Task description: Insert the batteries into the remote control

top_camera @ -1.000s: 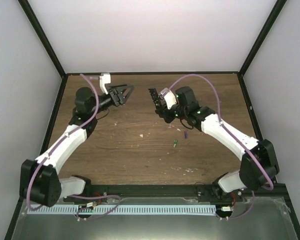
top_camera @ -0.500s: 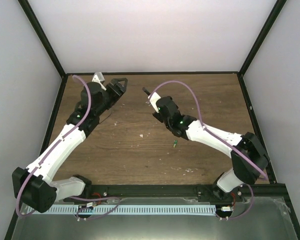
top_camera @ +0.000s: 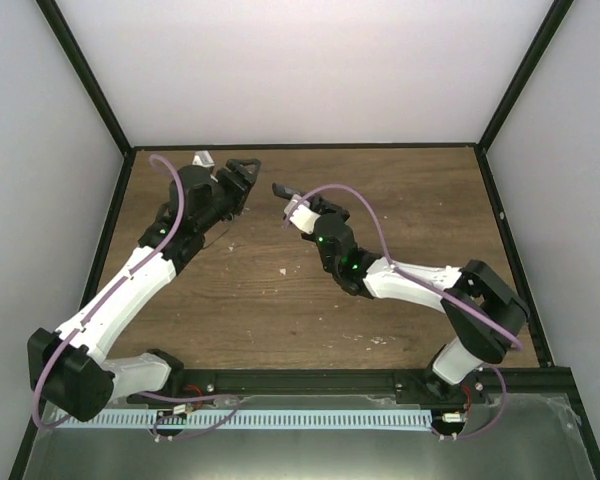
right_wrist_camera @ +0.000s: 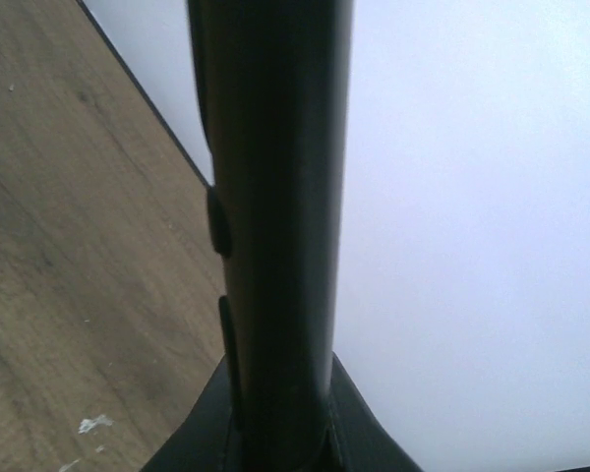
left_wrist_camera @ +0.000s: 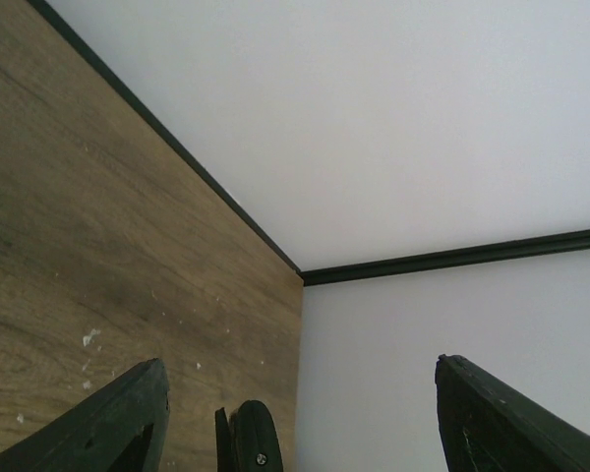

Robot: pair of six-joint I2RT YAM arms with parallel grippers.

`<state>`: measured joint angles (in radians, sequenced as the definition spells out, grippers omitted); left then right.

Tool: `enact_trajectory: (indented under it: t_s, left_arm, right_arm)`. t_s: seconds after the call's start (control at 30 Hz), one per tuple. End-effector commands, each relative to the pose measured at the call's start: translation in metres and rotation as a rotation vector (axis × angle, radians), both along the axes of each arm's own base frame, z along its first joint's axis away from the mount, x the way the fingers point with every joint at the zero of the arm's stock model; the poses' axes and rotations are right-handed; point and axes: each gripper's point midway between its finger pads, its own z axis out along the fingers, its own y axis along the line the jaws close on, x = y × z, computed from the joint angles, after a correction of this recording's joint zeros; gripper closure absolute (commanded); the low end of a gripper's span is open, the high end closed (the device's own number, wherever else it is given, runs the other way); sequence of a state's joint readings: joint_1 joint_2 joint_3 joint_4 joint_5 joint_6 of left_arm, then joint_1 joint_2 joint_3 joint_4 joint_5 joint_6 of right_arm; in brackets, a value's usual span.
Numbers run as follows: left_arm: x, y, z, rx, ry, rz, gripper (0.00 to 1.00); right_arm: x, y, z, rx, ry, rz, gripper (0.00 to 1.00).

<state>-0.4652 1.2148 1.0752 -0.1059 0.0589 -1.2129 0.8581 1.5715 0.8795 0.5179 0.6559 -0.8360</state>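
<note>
A brown wooden table (top_camera: 250, 300) carries scattered small white flecks (top_camera: 283, 270).

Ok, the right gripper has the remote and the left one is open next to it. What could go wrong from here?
1. The remote sticks far out of the right gripper, clamped near one end. A push from the open left gripper could lever it loose.
2. The two grippers sit close together, so they might collide.
3. No battery shows in any view, so one could get swept aside unnoticed.

The remote (right_wrist_camera: 275, 197) is blurring up close — its top is running off frame. The left gripper (left_wrist_camera: 297, 362) is having its fingers (left_wrist_camera: 118, 418) cropped.
</note>
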Motion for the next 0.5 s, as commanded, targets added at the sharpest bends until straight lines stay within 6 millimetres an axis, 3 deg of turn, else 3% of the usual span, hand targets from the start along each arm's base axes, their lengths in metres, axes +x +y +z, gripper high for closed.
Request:
enact_trajectory:
  t_s: [0.0, 0.33, 0.47]
  left_arm:
    - [-0.001, -0.007, -0.003, -0.034, 0.027, -0.023, 0.26]
    - [0.001, -0.009, -0.014, -0.011, 0.045, -0.02, 0.26]
    - [0.001, -0.013, -0.021, 0.002, 0.059, -0.031, 0.27]
  right_arm:
    - [0.003, 0.003, 0.028, 0.006, -0.131, -0.031, 0.99]
    - [0.014, 0.017, 0.018, -0.06, -0.14, -0.071, 0.99]
    - [0.013, 0.02, 0.023, -0.052, -0.156, -0.069, 0.99]
